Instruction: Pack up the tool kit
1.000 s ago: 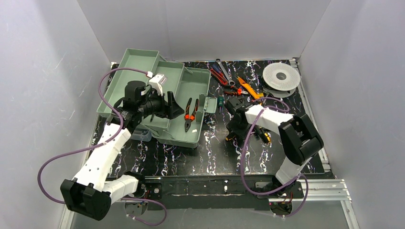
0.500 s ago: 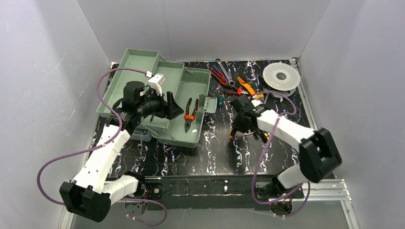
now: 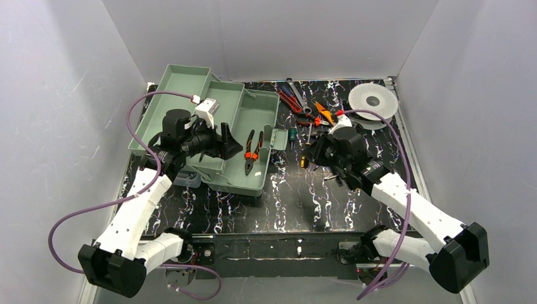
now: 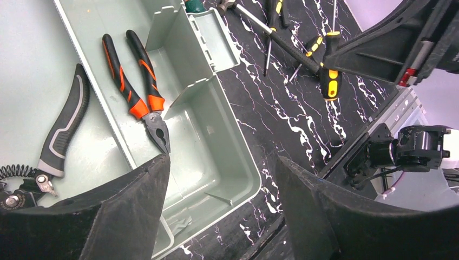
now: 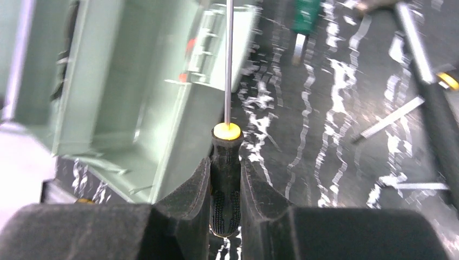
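Note:
The green toolbox [image 3: 263, 111] lies open at the back left, with orange-black pliers [image 3: 252, 151] in its main well. My left gripper [image 3: 231, 142] hovers open and empty over the box. In the left wrist view its jaws [image 4: 222, 162] stand wide apart above the well, with the pliers [image 4: 138, 92] and a grey-handled cutter [image 4: 65, 130] below. My right gripper [image 3: 310, 158] is shut on a black-and-yellow screwdriver [image 5: 227, 131], held above the table just right of the box. Its shaft points toward the back of the table.
Several loose tools [image 3: 307, 107] lie at the back middle of the table, with a white spool [image 3: 372, 101] at the back right. A small green tool [image 3: 292, 135] lies beside the box. Other screwdrivers [image 4: 330, 81] lie on the black marbled table.
My right arm has lifted the screwdriver off the table and turned it, with the elbow swinging out to the right. The left arm has not moved.

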Robot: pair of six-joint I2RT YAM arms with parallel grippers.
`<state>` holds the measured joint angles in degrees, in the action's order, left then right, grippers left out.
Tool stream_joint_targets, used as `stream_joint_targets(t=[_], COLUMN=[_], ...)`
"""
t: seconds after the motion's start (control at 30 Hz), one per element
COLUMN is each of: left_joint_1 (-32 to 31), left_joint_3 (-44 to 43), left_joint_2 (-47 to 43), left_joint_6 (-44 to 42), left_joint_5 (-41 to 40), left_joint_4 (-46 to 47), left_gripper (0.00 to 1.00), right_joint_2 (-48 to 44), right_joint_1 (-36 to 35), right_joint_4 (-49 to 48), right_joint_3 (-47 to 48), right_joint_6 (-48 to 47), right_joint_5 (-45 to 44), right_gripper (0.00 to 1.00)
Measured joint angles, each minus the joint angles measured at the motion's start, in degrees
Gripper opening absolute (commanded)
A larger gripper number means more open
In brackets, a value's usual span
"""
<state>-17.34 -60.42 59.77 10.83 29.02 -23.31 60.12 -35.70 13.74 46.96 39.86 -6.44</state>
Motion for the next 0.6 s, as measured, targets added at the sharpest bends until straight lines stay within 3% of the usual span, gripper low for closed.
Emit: stream_joint_targets(t=[0.1,0.17,0.33,0.6], left_joint_1=[0.0,0.0,0.0,0.0], left_joint_3=[0.0,0.0,0.1,0.1], left_joint_2=[-0.2,-0.5,-2.8,-8.0], left_joint_6=[-0.1,-0.2,-0.1,0.4], left_joint_5=[0.0,0.0,-2.1,-13.3], left_joint_4=[0.1,0.1,0.0,-1.9], left_gripper=[0.81,0.97,0.98,0.98], right_joint_2=[0.3,2.3,12.0,27.8], right_joint_1=[0.0,0.0,-0.8,-2.7], right_joint_4=[-4.8,-6.5,-9.4,-11.7], right_joint_3=[0.2,1.7,8.9,20.9], right_joint_6=[-3.8,-5.3,-6.8,-4.3], right_joint_5=[6.5,10.1,17.6,21.6], right_gripper=[0.01,0.01,0.01,0.01])
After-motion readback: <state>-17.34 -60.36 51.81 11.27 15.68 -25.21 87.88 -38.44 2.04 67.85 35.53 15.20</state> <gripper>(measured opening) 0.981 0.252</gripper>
